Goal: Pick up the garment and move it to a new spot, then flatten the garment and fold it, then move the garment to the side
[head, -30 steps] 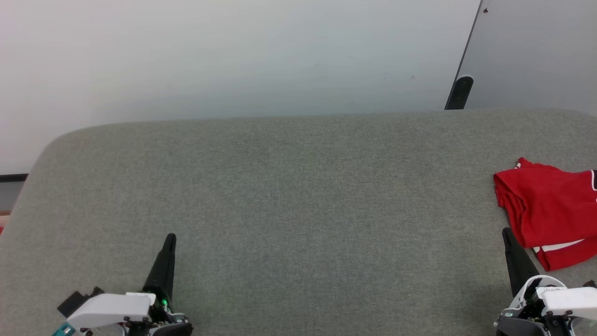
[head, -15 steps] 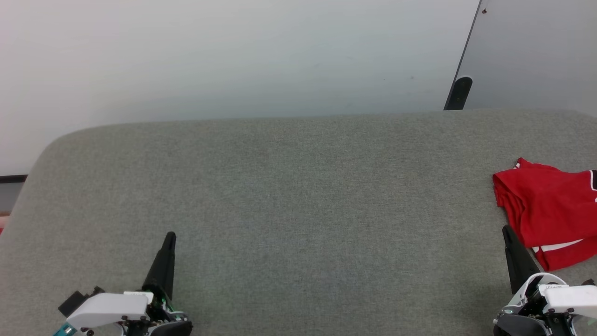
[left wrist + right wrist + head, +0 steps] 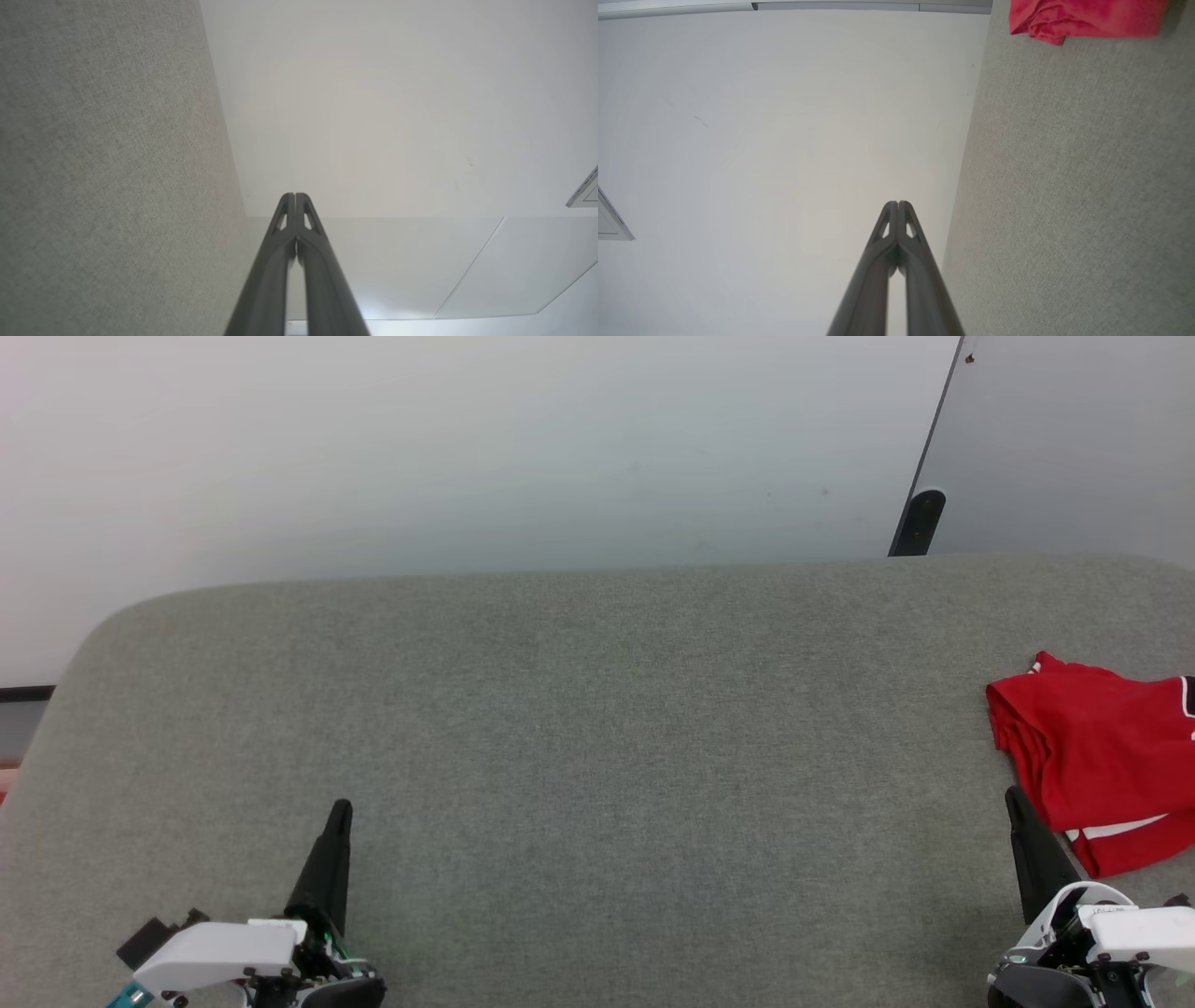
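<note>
You see garment (image 3: 1102, 761) folded flat at right side of surface (image 3: 597, 728): thin red fabric, soft folds, white band near hem; writing not readable. Surface: grey woven felt, rounded far-left corner. Your left gripper (image 3: 341, 808) clenched, empty, near left. Right gripper (image 3: 1011, 796) clenched, empty, just beside garment.

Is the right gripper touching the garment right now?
Apart. In the right wrist view the shut right gripper points clear of the garment, with bare grey surface between them.
</note>
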{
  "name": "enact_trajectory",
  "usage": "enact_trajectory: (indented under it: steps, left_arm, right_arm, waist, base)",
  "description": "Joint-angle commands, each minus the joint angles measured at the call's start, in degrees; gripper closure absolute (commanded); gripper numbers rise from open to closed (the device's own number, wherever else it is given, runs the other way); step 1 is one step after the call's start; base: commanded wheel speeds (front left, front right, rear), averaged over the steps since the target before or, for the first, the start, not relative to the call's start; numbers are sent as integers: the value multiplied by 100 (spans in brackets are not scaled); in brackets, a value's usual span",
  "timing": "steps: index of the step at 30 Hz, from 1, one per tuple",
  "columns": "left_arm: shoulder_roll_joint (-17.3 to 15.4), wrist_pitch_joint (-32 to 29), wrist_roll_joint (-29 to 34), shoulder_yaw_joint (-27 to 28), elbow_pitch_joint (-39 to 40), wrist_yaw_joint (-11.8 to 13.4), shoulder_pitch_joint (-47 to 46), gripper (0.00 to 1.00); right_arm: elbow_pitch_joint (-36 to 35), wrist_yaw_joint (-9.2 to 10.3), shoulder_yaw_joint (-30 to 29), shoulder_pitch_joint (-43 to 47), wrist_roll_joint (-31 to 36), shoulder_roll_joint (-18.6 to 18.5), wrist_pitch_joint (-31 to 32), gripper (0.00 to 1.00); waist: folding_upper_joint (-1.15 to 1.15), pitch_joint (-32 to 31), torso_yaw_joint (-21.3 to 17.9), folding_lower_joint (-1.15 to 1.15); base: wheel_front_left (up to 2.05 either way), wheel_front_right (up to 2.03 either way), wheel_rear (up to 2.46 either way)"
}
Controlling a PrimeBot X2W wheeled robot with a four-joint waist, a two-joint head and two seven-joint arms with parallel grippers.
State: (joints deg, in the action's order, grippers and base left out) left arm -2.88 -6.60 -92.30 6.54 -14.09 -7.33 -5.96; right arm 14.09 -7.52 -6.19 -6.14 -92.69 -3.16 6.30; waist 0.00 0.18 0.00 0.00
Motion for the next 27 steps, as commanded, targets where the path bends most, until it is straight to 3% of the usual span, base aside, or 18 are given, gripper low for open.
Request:
enact_trajectory:
  steps: [1,27]
  left_arm:
    - [4,-14,-15,13,-7,-33,-62,100]
    - [4,-12,-17,10,-6,-33,-61,100]
  right_arm:
    - [3,6,-15,-18,6,17,6,100]
    - [4,6,-24,-20,18,25,21,100]
  waist:
    - [0,0,0,0]
    - [0,0,0,0]
  base:
    - [0,0,0]
    - [0,0,0]
